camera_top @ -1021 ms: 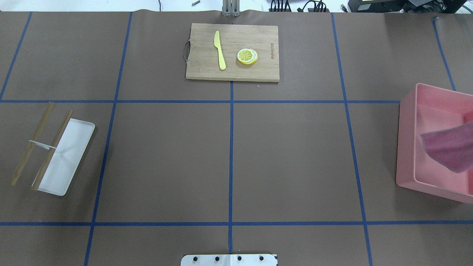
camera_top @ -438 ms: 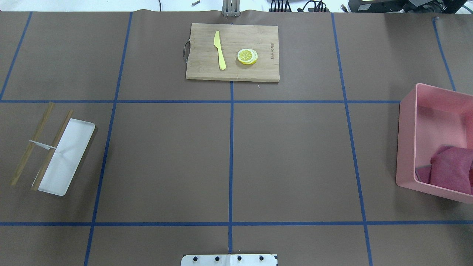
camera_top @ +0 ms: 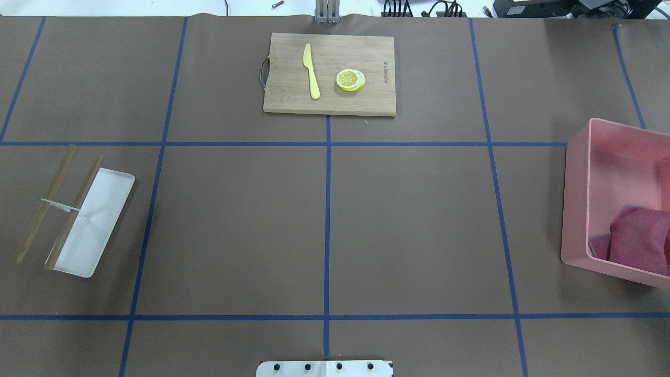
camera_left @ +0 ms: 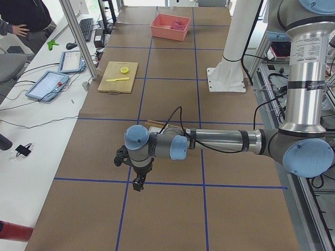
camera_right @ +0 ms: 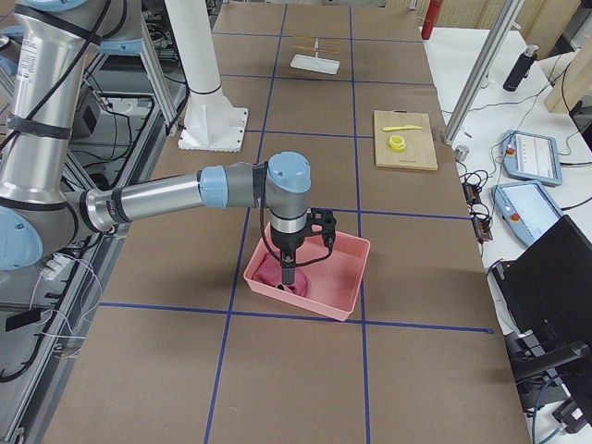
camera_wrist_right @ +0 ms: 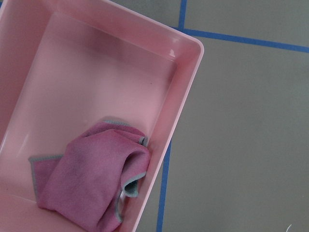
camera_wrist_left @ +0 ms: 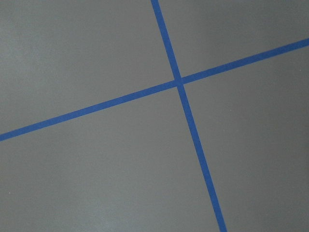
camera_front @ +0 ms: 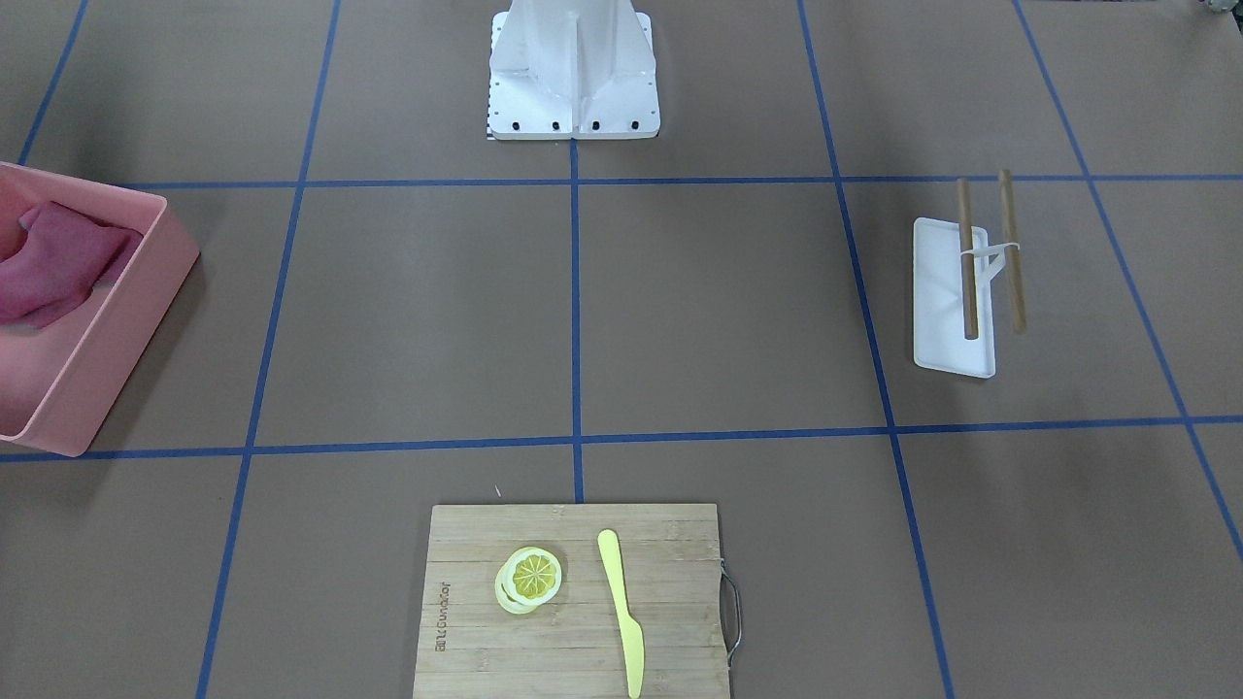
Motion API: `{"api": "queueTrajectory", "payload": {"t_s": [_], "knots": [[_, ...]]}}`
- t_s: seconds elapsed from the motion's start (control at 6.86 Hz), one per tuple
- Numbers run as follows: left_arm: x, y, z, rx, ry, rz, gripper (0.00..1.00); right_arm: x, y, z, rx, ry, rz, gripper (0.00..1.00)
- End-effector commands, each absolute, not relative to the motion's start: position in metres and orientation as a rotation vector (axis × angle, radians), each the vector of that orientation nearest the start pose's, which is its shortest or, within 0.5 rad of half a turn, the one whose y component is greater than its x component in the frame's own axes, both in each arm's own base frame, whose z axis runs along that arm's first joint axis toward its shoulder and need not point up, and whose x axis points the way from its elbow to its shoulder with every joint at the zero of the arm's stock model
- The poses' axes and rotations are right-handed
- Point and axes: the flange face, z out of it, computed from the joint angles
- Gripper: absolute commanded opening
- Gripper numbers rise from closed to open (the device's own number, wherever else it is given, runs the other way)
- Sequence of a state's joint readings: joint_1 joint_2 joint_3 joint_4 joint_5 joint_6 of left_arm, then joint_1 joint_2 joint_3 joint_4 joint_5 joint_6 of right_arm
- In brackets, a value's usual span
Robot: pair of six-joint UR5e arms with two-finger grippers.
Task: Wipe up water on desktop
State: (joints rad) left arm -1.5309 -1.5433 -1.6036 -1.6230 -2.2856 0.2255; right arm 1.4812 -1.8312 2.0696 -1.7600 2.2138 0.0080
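The brown desktop [camera_top: 235,225] with blue tape lines shows no water that I can make out. A magenta cloth [camera_top: 641,235] lies crumpled in the pink bin [camera_top: 573,209] at the table's right; it also shows in the right wrist view [camera_wrist_right: 96,179]. My right gripper [camera_right: 288,276] hangs over the bin, just above the cloth, seen only in the exterior right view, so I cannot tell if it is open. My left gripper [camera_left: 138,186] hovers over a tape crossing at the table's left end; I cannot tell its state either.
A bamboo cutting board [camera_top: 330,102] with a yellow knife [camera_top: 312,70] and lemon slices [camera_top: 350,80] lies at the far middle. A white tray [camera_top: 97,225] with two wooden sticks [camera_top: 44,204] sits at the left. The robot base plate [camera_top: 324,368] is at the near edge.
One second ago the cloth hung spread above the bin. It then dropped and now lies crumpled in the bin's near corner. Nothing else but my right gripper moved.
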Motion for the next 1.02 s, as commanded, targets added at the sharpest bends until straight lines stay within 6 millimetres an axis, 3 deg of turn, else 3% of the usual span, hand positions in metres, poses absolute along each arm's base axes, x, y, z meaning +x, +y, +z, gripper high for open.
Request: {"api": "queueTrajectory", "payload": {"t_s": [0.0,0.15,0.29,0.88], "knots": [[-0.049,-0.487,0.655,0.121,0.709,0.274,0.98,0.038,-0.408,0.583,-0.009,-0.642,-0.092,1.00],[-0.049,-0.486,0.655,0.119,0.709,0.274,0.98,0.037,-0.419,0.611,0.028,-0.645,-0.106,1.00],[-0.049,-0.486,0.655,0.119,0.709,0.274,0.98,0.035,-0.429,0.620,0.087,-0.657,-0.128,1.00],[-0.049,-0.487,0.654,0.121,0.709,0.276,0.98,0.030,-0.430,0.604,0.107,-0.719,-0.138,1.00]]}}
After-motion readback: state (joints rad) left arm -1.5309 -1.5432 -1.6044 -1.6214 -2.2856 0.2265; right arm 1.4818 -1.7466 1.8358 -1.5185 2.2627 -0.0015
